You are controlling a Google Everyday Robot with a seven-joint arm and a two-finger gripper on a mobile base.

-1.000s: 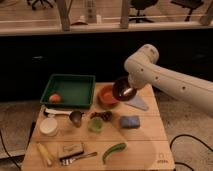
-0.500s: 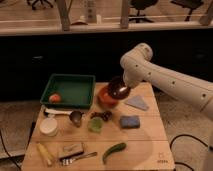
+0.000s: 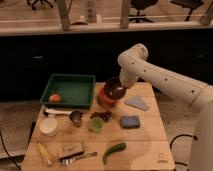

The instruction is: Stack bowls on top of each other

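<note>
Shifted since a second ago: the dark brown bowl (image 3: 114, 90), carried with the arm toward the green tray (image 3: 75, 92), from off to one side of the orange-red bowl to directly over it.

Item 1. Dark brown bowl, glossy. Just off the green tray's right edge, tilted, its base low in or just above the mouth of item 2; whether the two touch cannot be told. Held tilted, probably because the grip is on one side of the rim only.

Item 2. Orange-red bowl (image 3: 102, 98). On the wooden table (image 3: 150, 150), just beside the tray's right wall, upright, mouth up to receive item 1. Mostly covered by item 1.

Item 3. Gripper (image 3: 123, 84). At the end of the white arm, over the far-right rim of item 1, right of the tray. Fingers appear clamped on that rim, since the bowl hangs tilted from it. Judgement: stacking is close to done; lowering, levelling and release remain.

Item 4. Orange fruit (image 3: 55, 98). Inside the tray, near-left corner.

Item 5. Grey cloth (image 3: 136, 103). Well right of the tray, beyond the bowls, clear of the stack.

Item 6. Dark grapes (image 3: 101, 115) and small green cup (image 3: 95, 125). Below the tray's right corner, near the stack; a slipped bowl could strike them.

Item 7. White tub (image 3: 48, 126). Below the tray's left corner.

Item 8. Blue sponge (image 3: 130, 121). Below and right of the tray.
</note>
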